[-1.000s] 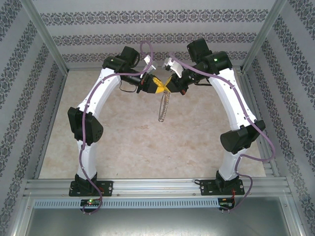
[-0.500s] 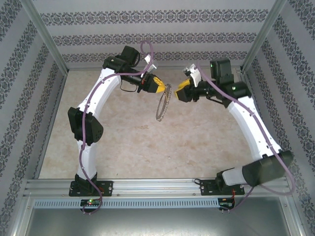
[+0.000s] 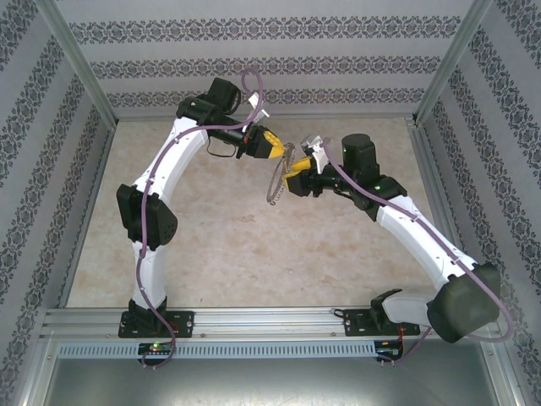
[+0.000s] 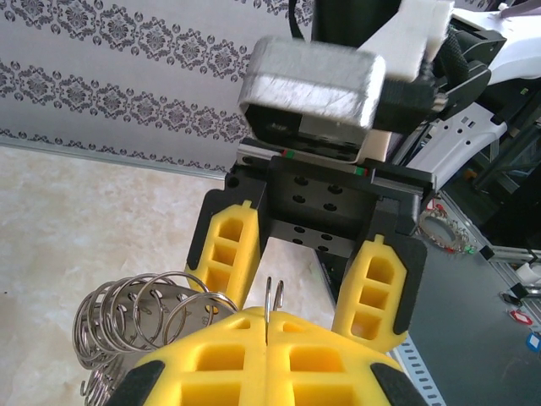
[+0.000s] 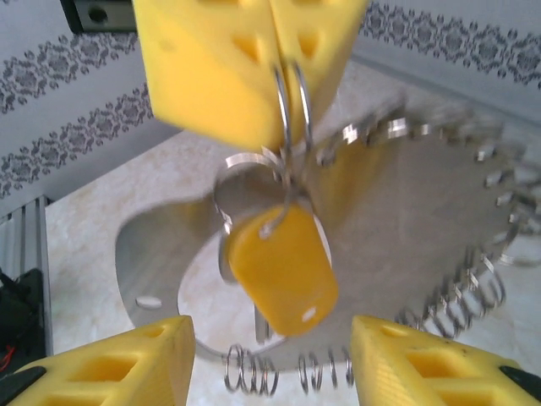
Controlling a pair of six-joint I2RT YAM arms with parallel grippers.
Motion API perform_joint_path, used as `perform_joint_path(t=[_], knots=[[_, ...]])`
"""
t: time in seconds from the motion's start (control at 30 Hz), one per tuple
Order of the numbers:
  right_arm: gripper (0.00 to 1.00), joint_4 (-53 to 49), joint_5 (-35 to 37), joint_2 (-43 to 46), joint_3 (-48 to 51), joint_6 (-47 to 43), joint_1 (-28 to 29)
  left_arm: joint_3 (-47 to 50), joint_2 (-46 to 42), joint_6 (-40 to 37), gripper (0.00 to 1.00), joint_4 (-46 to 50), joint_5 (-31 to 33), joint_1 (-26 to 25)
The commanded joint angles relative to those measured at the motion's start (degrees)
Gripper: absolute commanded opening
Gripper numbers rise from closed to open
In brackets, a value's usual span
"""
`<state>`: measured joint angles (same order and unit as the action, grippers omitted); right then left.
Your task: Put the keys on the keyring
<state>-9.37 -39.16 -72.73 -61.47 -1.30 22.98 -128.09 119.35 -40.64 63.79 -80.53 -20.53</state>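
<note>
Hanging from clenched left pincer (image 5: 272, 85): keyring (image 5: 406, 220), key (image 5: 283, 266), long axis near-vertical, head down; right pincer (image 5: 270, 359) released.

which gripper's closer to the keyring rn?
Left. The left gripper is clamped shut on the keyring at its upper rim, so it's touching. The right gripper faces the ring from the right side, jaws open, not gripping it.

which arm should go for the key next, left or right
Right, probably. The right gripper is open and faces the key, which hangs in line with its gap, just off the left gripper. The left is shut on a loop of the keyring, holding it up, so it looks committed.
</note>
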Motion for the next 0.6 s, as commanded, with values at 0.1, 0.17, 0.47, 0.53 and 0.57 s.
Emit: perform_joint_path(t=[0.1,0.17,0.47,0.53,0.57], knots=[[0.52,7.0,2.8,-0.5,-0.5,1.5,1.1,-1.1,-0.8,0.8,0.0,-1.9,-1.7,-0.2],[0.5,6.6,3.0,-1.7,-1.3,0.9,1.1,-1.1,-0.8,1.0,0.0,-2.2,-1.6,-0.3],[0.21,6.5,3.3,-4.0,-2.2,0.1,0.8,0.0,-1.9,2.6,0.0,-4.3,-0.1,-0.7],[0.15,6.5,3.2,-4.0,-2.2,0.1,0.7,0.3,-2.1,3.1,0.0,-4.8,0.4,-0.8],[0.11,6.3,3.3,-3.9,-2.3,0.0,0.5,0.5,-2.1,3.3,0.0,-5.0,0.8,-0.8]])
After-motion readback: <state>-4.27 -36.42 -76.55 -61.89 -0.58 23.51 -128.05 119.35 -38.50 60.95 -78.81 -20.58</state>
